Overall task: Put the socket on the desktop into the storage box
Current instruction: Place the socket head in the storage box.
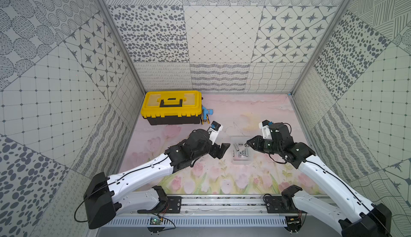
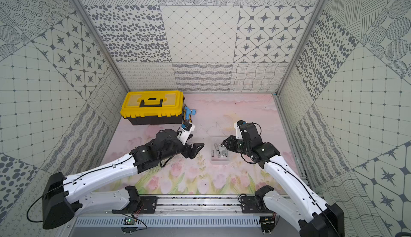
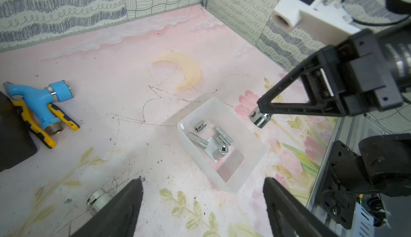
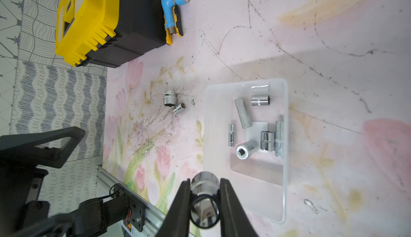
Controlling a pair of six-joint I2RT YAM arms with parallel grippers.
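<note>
1. Nearest, the rail carries both arm bases. From these the white forearms slant inward over the bench.
2. The left arm lies low with its wrist bent. The left gripper points toward the storage box, its jaws spread wide with nothing between them.
3. Two loose sockets lie side by side on the bench on the left arm's side of the box (in the left wrist view one shows just beside a left finger).
4. The right arm is bent at the elbow and its wrist is turned toward the left arm. The right gripper is clenched on a socket, which is raised at the box's rim on the right arm's side.
5. The box sits on the bench between the two grippers. Six sockets lie inside, some on the white patch on its floor — any print there is too small to read.
6. Farthest, a yellow-lidded toolbox stands shut by the back wall, with no marking I can read. Just beside it a blue hose nozzle lies across a yellow-handled tool.
</note>
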